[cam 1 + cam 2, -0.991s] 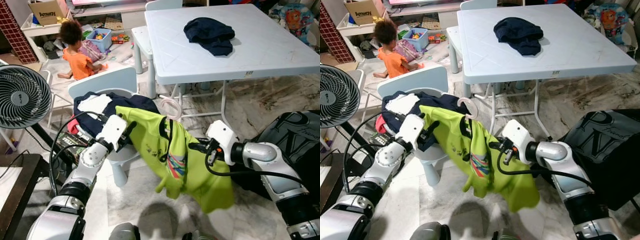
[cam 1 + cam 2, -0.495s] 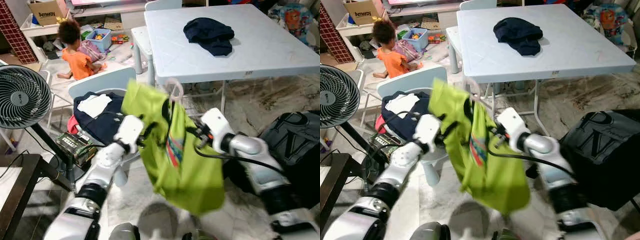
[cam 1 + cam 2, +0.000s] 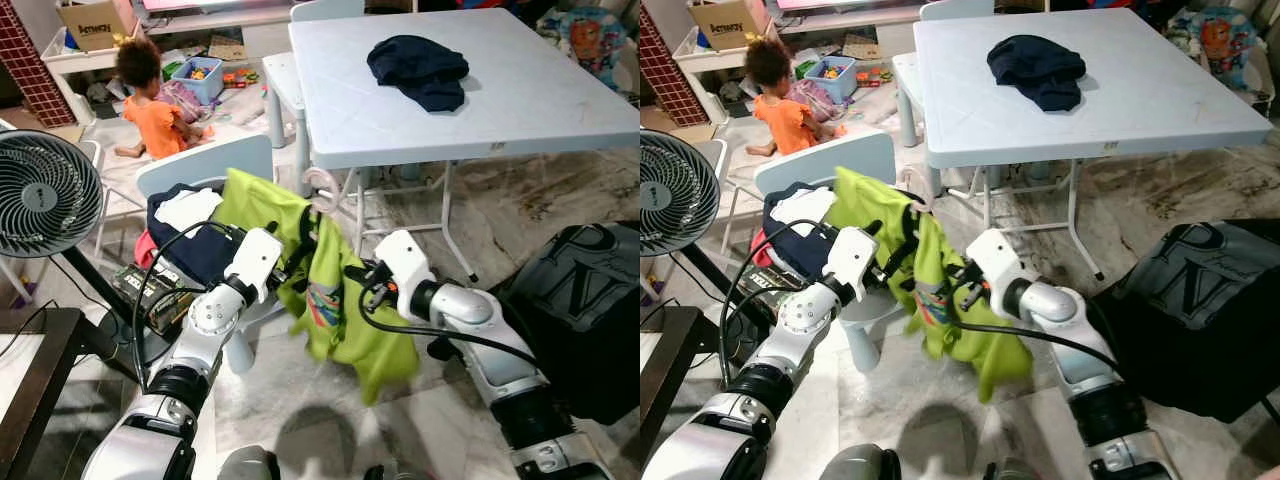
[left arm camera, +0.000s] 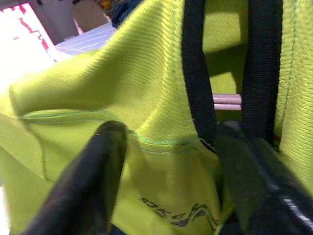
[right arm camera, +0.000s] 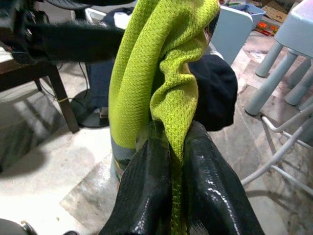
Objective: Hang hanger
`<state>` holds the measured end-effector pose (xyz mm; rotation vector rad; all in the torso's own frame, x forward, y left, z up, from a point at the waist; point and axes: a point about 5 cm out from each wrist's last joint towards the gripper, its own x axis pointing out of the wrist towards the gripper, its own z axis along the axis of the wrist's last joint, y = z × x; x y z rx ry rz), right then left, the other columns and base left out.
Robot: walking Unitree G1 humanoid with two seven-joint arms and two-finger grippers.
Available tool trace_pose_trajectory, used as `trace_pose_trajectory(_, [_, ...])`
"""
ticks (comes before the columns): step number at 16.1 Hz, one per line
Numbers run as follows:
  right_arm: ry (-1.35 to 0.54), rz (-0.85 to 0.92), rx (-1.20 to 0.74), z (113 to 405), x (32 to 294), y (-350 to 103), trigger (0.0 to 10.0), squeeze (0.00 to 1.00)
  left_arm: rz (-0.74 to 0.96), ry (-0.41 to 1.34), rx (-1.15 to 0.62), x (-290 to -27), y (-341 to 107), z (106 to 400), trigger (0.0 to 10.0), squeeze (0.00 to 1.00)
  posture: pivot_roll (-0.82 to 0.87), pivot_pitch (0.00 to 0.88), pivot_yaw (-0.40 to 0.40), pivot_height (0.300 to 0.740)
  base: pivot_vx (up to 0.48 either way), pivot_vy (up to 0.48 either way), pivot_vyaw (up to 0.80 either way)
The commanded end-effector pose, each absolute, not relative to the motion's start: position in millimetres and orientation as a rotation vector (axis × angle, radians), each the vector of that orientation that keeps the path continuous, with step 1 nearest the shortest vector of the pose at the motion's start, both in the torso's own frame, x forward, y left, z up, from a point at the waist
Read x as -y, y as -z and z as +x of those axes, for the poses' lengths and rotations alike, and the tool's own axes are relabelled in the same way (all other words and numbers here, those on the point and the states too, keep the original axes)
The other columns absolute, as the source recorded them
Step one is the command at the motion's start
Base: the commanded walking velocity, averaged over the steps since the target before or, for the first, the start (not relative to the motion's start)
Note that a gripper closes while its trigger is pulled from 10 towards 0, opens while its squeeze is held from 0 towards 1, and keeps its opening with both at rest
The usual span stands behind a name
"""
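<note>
The right gripper (image 5: 171, 161) has its jaws pinching a fold of the lime-green knit shirt (image 3: 345, 300). The left gripper's (image 4: 171, 161) jaws are spread around the shirt's other shoulder, beside its black collar band (image 4: 195, 73). The shirt hangs on a pale pink plastic hanger (image 3: 322, 190), held in the air between both arms. Just behind stands a light-blue plastic chair (image 3: 205, 165) piled with dark clothes (image 3: 205, 235). A white folding table (image 3: 500, 90) carrying a navy garment (image 3: 420, 68) stands beyond, a black fan (image 3: 45, 195) to the left, a black bag (image 3: 585, 300) to the right. A child (image 3: 155, 110) sits on the far floor.
</note>
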<state>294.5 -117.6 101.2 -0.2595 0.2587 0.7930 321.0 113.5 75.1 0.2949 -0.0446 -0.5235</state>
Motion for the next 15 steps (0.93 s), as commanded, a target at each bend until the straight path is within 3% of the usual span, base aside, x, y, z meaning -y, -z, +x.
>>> trace_pose_trajectory(1, [-0.815,-0.255,-0.21,295,111,-112,10.0,0.0,0.315,0.512,0.045,-115,-78,324,10.0,1.0,-0.07,0.0,0.027,0.74,0.0,0.0,0.0])
trace_pose_trajectory(2, [-0.824,-0.25,-0.206,294,109,-114,10.0,0.0,0.325,0.506,0.037,-115,-76,324,10.0,0.0,-0.07,0.0,0.028,0.74,0.0,0.0,0.0])
trace_pose_trajectory(3, [-0.832,-0.25,-0.208,293,108,-114,10.0,0.0,0.332,0.494,0.031,-117,-75,324,10.0,0.0,-0.07,0.0,0.028,0.74,0.0,0.0,0.0])
trace_pose_trajectory(4, [-0.842,-0.249,-0.211,292,108,-114,10.0,0.0,0.34,0.48,0.023,-119,-75,325,7.4,0.0,-0.07,0.0,0.027,0.74,0.0,0.0,0.0])
trace_pose_trajectory(5, [-0.857,-0.248,-0.214,290,107,-115,10.0,0.0,0.343,0.467,0.02,-122,-74,326,1.3,0.0,-0.07,0.0,0.027,0.74,0.0,0.0,0.0])
trace_pose_trajectory(6, [-0.861,-0.248,-0.214,290,107,-115,10.0,0.0,0.345,0.462,0.019,-123,-75,327,0.0,0.0,-0.07,0.0,0.027,0.74,0.0,0.0,0.0])
trace_pose_trajectory(15, [-0.899,-0.247,-0.242,282,110,-112,10.0,0.0,0.381,0.417,0.003,-135,-74,329,0.0,0.0,-0.07,0.0,0.027,0.74,0.0,0.0,0.0])
